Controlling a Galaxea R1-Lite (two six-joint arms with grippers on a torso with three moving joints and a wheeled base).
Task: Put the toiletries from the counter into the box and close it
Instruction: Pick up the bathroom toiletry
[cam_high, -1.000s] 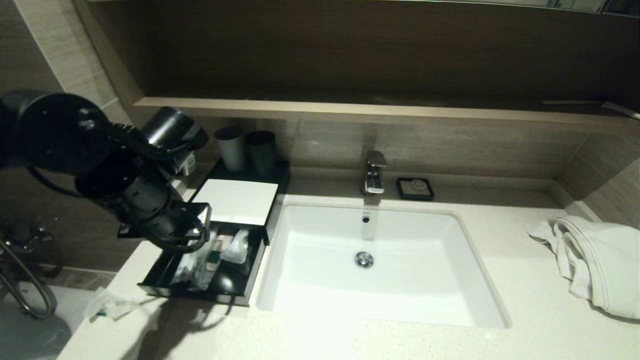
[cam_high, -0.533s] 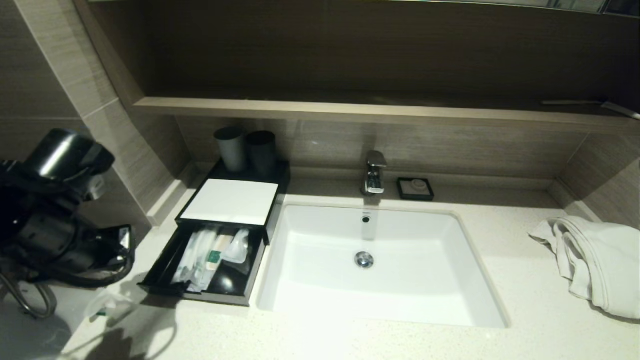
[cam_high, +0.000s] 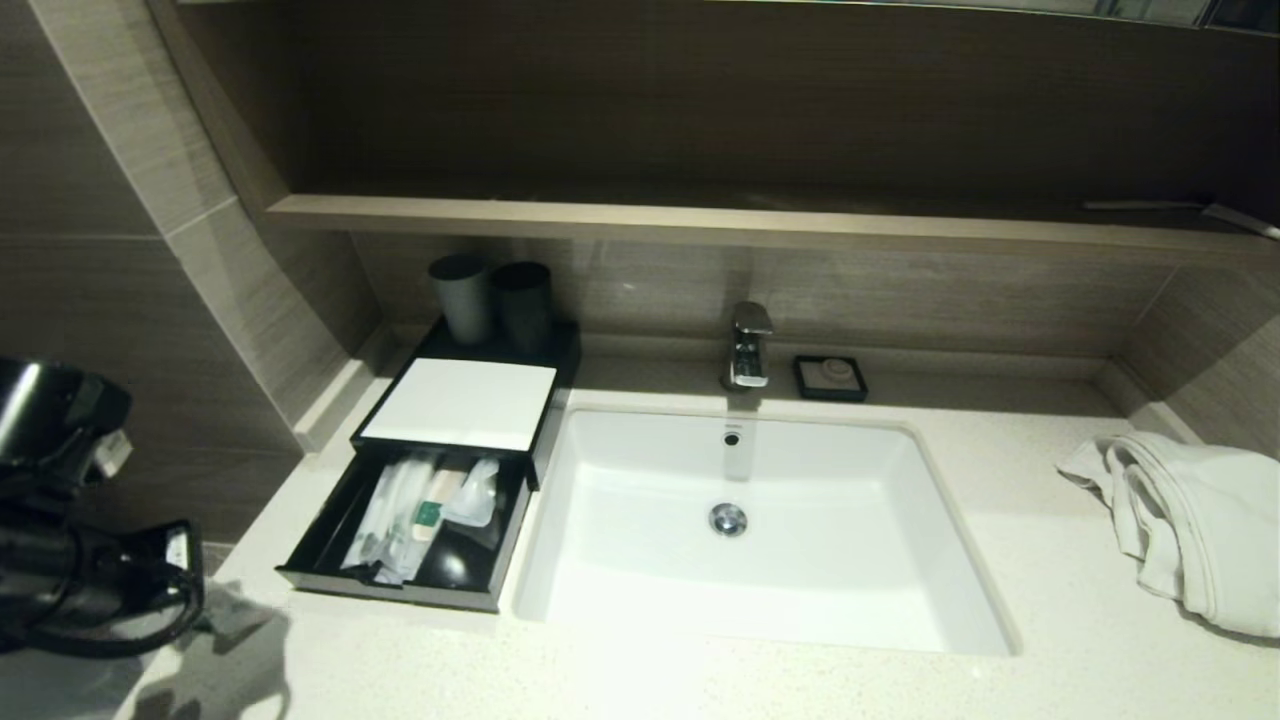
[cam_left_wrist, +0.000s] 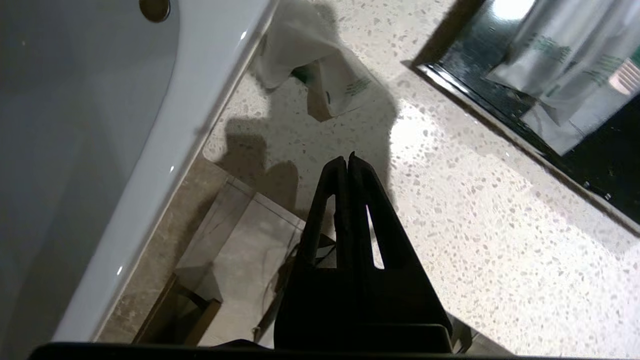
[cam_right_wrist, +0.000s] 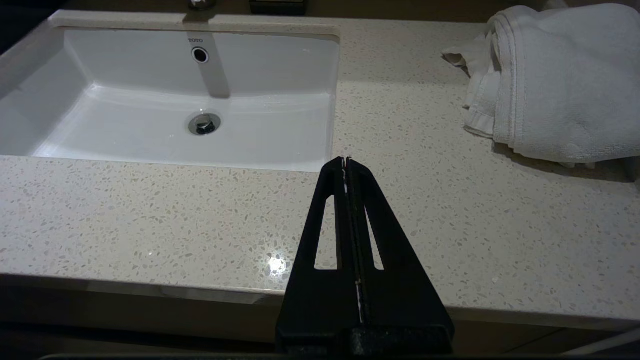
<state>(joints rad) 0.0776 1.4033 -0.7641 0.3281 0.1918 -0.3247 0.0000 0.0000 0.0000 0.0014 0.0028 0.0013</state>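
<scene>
A crinkly white sachet with green print lies loose on the speckled bench, shown near the top centre of the left wrist view, close to the bench's edge beside a white tub. In the head view this spot sits at the lower left, mostly hidden behind the arm. More sachets already lie in the open drawer of the black box, left of centre in the head view, next to the white sink.

Your left pincer is pressed fully shut with nothing between its fingers, hanging over the bench edge just short of the loose sachet. Your right pincer is also shut and empty, parked above the bench front between the sink and a white towel.

Risks from here: arrive with the left pincer shut and you would likely shove the light sachet rather than grasp it, and so near the edge it could slide off towards the tub. The drawer stands pulled out, so a low sweep could knock its front. The box cannot count as closed until that drawer is pushed in.
</scene>
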